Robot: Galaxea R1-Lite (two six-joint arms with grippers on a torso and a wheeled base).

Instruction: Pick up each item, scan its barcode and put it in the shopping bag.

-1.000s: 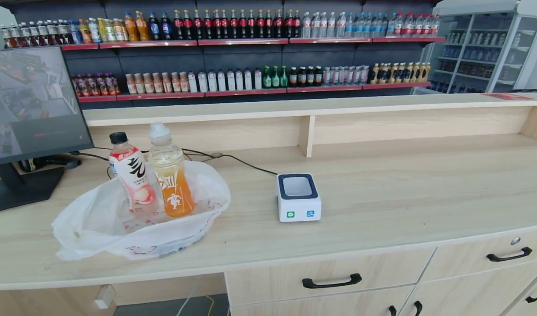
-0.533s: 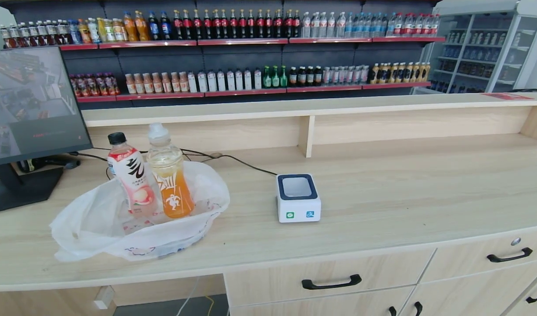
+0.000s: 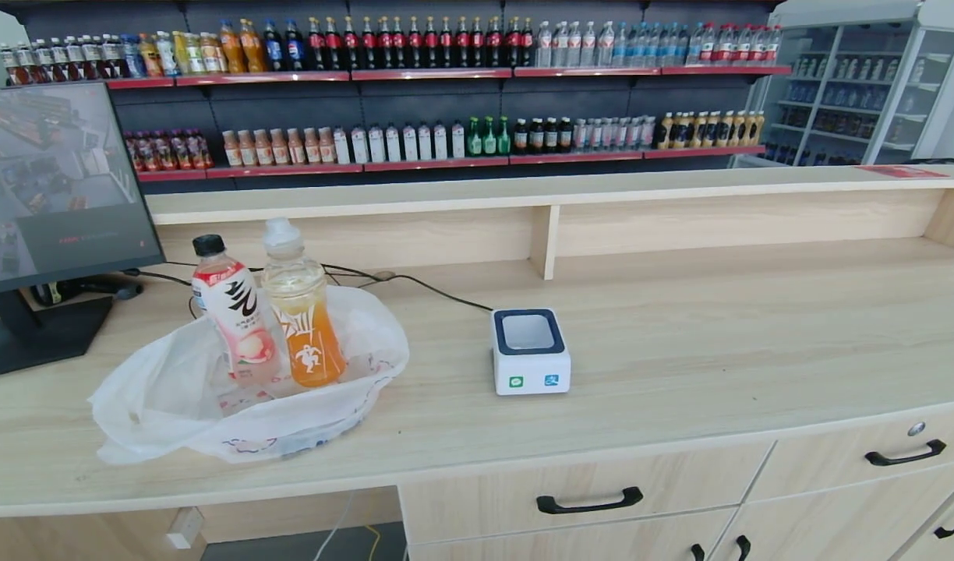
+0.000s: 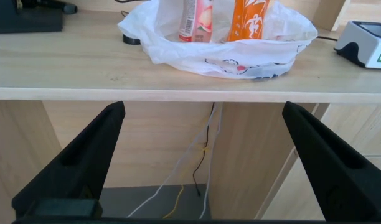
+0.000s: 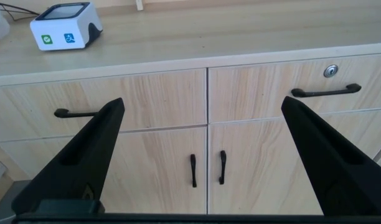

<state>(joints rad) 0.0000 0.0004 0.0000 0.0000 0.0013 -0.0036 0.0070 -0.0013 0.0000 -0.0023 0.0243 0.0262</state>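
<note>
- The shopping bag [image 3: 173, 405] is thin, white, crinkled plastic. It lies slumped open in a wide, low nest on the pale wood-grain counter [image 3: 680, 351], left of the scanner [image 3: 530, 351] and apart from it.
- Two plastic bottles stand inside the bag, touching side by side, with their long axes vertical and their caps up.
- The pink bottle [image 3: 235, 319] is slim, with a black cap and a white-and-pink label. It stands on the side farther from the scanner.
- The orange bottle [image 3: 304, 327] has rounder shoulders and a white cap, clear above and orange below. It stands on the side nearer the scanner.
- The scanner is a small white box with rounded corners. Its dark-framed glossy window faces up.
- A thin black cable [image 3: 415, 284] trails across the counter behind the scanner.
- The left gripper [image 4: 203, 106] has two black wedge-shaped fingers spread wide with nothing between them. It hangs at about the counter top's height, left of the scanner and in front of the bag.
- The right gripper [image 5: 203, 102] is likewise spread wide and holds nothing. It hangs lower than the scanner, facing the smooth wooden drawers [image 5: 147, 99] with their black handles.
- Since a second ago, the bag, both bottles and the scanner have kept their places. The whole head view is nearly unchanged.
</note>
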